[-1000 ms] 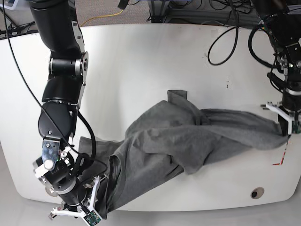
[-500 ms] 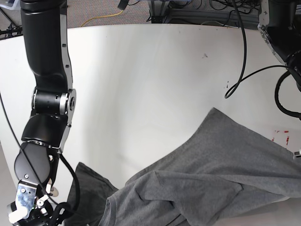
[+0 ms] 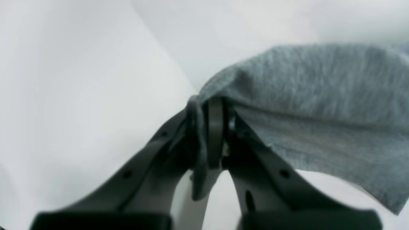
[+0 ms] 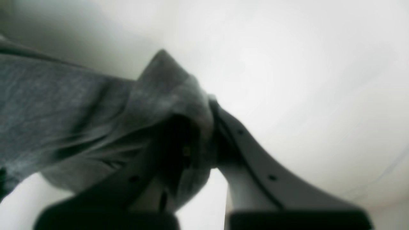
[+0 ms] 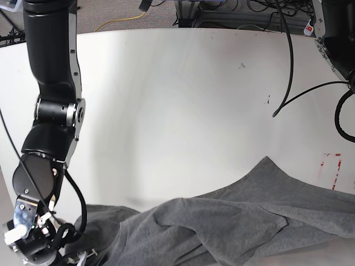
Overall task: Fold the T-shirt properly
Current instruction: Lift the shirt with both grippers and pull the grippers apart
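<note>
Stretching across the near edge of the white table (image 5: 177, 100), the T-shirt (image 5: 233, 221) hangs between the two arms like a sagging banner, and that looks deliberate: pinning two far-apart points should let the cloth open out before any fold is attempted. Most of the grey knit is bunched low in the base view, with one peak of fabric rising toward the table's middle and loose ridges running sideways, so it reads as strained rather than flat. Big bare table lies beyond it, which seems the obvious landing ground for spreading. Over on the base view's left, the right arm (image 5: 52, 111) reaches down to the near corner, its end dropping out of the picture beside the cloth. Its wrist camera fills the gap: the right gripper (image 4: 204, 137) has its jaws clamped on a thick gathered wad of the shirt, fabric bulging over the top of them. The left gripper (image 3: 211, 134) is out of the base view, but its own camera shows the jaws pressed together on a thin folded edge, the knit fanning away to one side and a small tab hanging below. Blur hides which part of the garment each one has. My read: the folding proper has not started.
</note>
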Robot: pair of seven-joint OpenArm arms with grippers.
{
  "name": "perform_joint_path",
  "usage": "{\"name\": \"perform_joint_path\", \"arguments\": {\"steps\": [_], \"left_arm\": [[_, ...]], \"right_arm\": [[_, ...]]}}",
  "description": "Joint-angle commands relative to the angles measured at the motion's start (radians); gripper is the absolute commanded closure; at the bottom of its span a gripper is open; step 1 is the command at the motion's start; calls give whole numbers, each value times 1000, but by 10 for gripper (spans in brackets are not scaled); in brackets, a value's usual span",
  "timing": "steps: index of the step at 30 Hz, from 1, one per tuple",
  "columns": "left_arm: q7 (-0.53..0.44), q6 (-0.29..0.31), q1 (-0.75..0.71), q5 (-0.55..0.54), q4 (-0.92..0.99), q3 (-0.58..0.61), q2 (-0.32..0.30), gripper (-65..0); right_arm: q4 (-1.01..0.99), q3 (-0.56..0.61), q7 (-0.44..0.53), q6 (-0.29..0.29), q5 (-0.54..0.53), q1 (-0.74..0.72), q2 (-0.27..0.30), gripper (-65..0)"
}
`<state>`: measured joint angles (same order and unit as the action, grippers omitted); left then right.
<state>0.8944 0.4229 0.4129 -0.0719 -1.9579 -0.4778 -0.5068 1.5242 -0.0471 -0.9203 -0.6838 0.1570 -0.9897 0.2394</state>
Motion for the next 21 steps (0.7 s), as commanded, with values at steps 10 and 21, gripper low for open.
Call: {"name": "perform_joint_path", "arguments": {"steps": [10, 21], "left_arm": [[-13, 73, -233, 10, -34, -134, 10, 0], [-24, 204, -497, 11, -41, -309, 142, 0]], "right_arm": [[187, -132, 27, 8, -1, 374, -7, 0], [338, -233, 27, 6, -1, 707, -101, 0]]}}
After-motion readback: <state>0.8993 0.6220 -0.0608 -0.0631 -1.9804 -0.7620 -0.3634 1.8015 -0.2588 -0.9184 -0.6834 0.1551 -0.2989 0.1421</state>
